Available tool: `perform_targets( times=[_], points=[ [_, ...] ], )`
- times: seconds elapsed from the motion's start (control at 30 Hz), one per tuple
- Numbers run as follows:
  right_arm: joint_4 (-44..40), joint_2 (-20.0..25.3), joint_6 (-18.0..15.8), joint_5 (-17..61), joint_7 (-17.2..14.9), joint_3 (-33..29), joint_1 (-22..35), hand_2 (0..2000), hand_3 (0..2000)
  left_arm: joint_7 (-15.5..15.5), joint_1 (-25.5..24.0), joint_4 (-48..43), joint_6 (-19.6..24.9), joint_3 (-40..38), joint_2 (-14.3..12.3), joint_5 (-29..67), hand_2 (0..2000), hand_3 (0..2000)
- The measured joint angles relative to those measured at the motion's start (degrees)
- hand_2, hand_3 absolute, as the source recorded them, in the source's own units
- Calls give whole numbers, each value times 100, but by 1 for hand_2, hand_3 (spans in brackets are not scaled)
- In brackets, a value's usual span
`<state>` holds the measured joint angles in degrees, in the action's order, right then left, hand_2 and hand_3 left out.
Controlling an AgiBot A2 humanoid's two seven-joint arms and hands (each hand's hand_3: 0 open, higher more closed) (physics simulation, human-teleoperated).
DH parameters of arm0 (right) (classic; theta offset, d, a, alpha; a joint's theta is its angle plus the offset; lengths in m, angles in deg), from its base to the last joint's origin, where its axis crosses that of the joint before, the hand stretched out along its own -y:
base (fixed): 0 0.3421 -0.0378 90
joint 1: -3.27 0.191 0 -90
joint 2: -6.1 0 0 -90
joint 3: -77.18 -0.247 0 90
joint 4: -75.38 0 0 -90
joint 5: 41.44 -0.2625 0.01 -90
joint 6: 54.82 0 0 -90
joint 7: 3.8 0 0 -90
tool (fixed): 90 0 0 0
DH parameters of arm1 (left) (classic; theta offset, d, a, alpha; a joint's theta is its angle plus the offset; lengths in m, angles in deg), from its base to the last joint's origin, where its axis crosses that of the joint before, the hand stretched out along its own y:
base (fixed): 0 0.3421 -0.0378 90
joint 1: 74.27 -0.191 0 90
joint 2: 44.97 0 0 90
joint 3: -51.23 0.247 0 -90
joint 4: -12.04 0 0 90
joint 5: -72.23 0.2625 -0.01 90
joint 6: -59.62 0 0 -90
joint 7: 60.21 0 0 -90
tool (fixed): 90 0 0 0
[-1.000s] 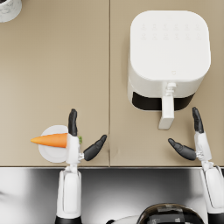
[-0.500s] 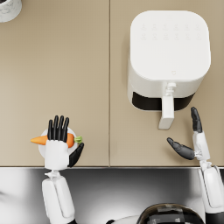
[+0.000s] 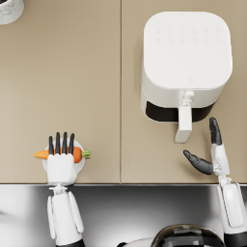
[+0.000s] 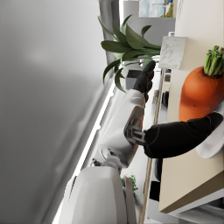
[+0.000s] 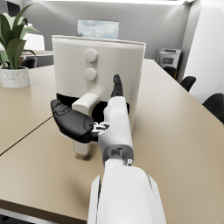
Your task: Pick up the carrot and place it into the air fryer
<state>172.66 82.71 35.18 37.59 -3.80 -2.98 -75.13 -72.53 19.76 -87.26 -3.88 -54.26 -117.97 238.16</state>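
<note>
An orange carrot (image 3: 78, 154) with a green stub lies on a small white plate (image 3: 81, 165) near the table's front edge, on the left. My left hand (image 3: 61, 164) lies flat over it, fingers straight and pointing away from me, hiding the carrot's middle. In the left wrist view one dark finger (image 4: 181, 136) lies against the carrot (image 4: 199, 92); no closed grip shows. The white air fryer (image 3: 185, 58) stands at the right, its handle (image 3: 184, 124) facing me above a dark gap. My right hand (image 3: 212, 157) hovers open just in front of that handle (image 5: 85, 105), holding nothing.
A marbled plant pot (image 3: 7, 9) stands at the table's far left corner, also visible as the pot (image 5: 15, 76) in the right wrist view. A seam (image 3: 120, 91) runs down the tan tabletop between carrot and fryer. The table's front edge lies just behind both hands.
My left hand has swung left and turned palm-down over the carrot, covering its middle. My right hand has barely shifted in front of the fryer handle.
</note>
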Motion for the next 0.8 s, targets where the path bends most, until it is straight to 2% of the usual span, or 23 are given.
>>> perform_targets(
  times=[0.13, 0.27, 0.33, 0.37, 0.4, 0.43, 0.47, 0.57, 0.7, 0.8],
  points=[
    [-121, 64, 0, 0, 0, -28, 54, 0, 0, 21, 136, 479, -139, 172, 20, 678, 0, 0],
    [-184, 133, 0, -1, 0, -70, 125, 0, 0, 72, 321, 876, -642, 391, 68, 863, 0, 0],
    [-208, 164, 0, -1, 0, -91, 158, 0, 0, 128, 431, 935, -443, 473, 121, 888, 0, 0],
    [-217, 180, 0, -1, 0, -92, 173, 0, 0, 118, 481, 1020, -493, 509, 139, 889, 0, 0],
    [-223, 194, 0, -1, 0, -90, 184, 0, 0, 86, 520, 1162, -703, 545, 156, 899, 1361, 327],
    [-249, 206, 0, -1, 0, -74, 191, 0, 0, 62, 524, 1263, -716, 574, 166, 904, 2000, 653],
    [-273, 218, 0, -1, 0, -57, 195, 0, 0, 60, 513, 1330, -847, 605, 180, 910, 2000, 980],
    [-347, 243, 0, -1, 0, 17, 176, 0, 0, 720, 382, 1282, -2038, 765, 193, 917, 2000, 1960],
    [-698, 280, 0, -1, 0, 125, 163, 0, 0, 1070, 321, 745, -2310, 869, 168, 919, 2000, 2000],
    [-923, 299, 0, -1, 0, 193, 129, 0, 0, 1156, 338, 291, -2440, 907, 165, 173, 2000, 2000]
  ],
)
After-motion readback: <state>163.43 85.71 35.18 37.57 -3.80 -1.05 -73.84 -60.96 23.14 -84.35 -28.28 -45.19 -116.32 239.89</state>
